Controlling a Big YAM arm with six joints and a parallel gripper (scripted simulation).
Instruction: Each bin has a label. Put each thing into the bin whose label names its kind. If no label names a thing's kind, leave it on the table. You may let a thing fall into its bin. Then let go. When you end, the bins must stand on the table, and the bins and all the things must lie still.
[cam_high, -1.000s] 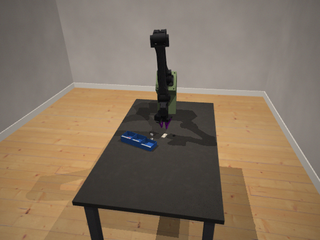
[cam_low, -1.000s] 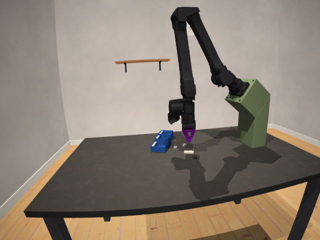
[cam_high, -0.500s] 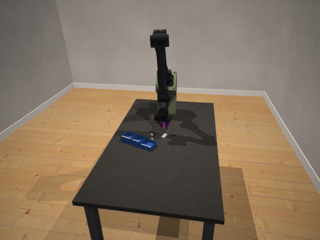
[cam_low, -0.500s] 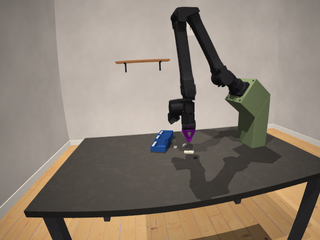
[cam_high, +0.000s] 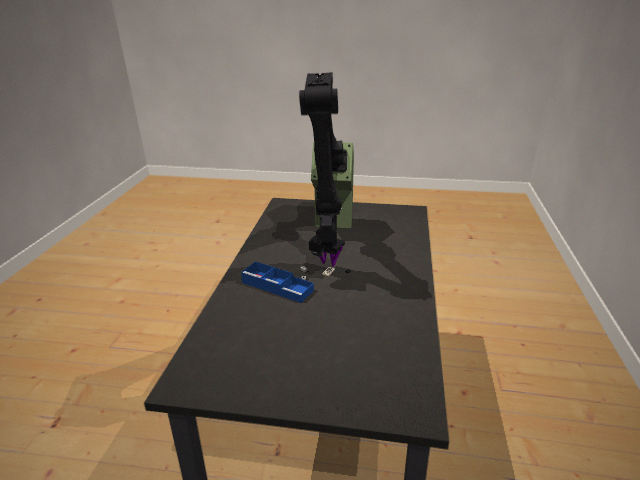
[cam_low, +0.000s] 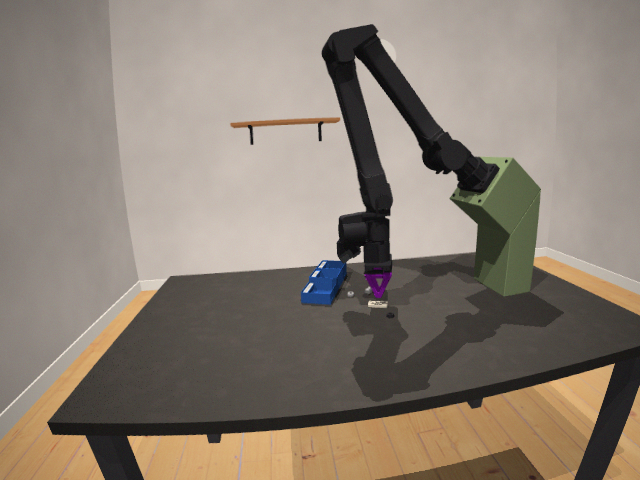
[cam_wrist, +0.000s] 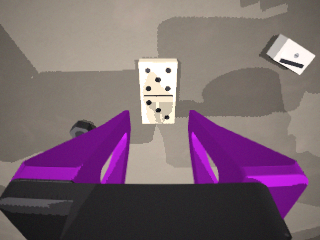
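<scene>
A white domino (cam_wrist: 157, 92) (cam_high: 328, 271) (cam_low: 377, 304) lies flat on the black table (cam_high: 310, 361). My gripper (cam_wrist: 159, 118) (cam_high: 326, 259) (cam_low: 377, 295) points straight down just above the domino's near end, with a purple finger on each side of it. The fingers are partly open and hold nothing. A small black nut (cam_wrist: 82, 128) (cam_high: 347, 270) (cam_low: 389, 314) lies beside the domino. A small white block with a black stripe (cam_wrist: 289, 54) lies on the other side. The blue three-compartment bin (cam_high: 268, 285) (cam_low: 317, 298) with white labels stands further that way.
Two small light pieces (cam_high: 303, 268) lie between the domino and the bin. The arm's green base (cam_high: 341, 206) (cam_low: 504, 232) stands at the table's back edge. A wooden shelf (cam_low: 284, 122) hangs on the wall.
</scene>
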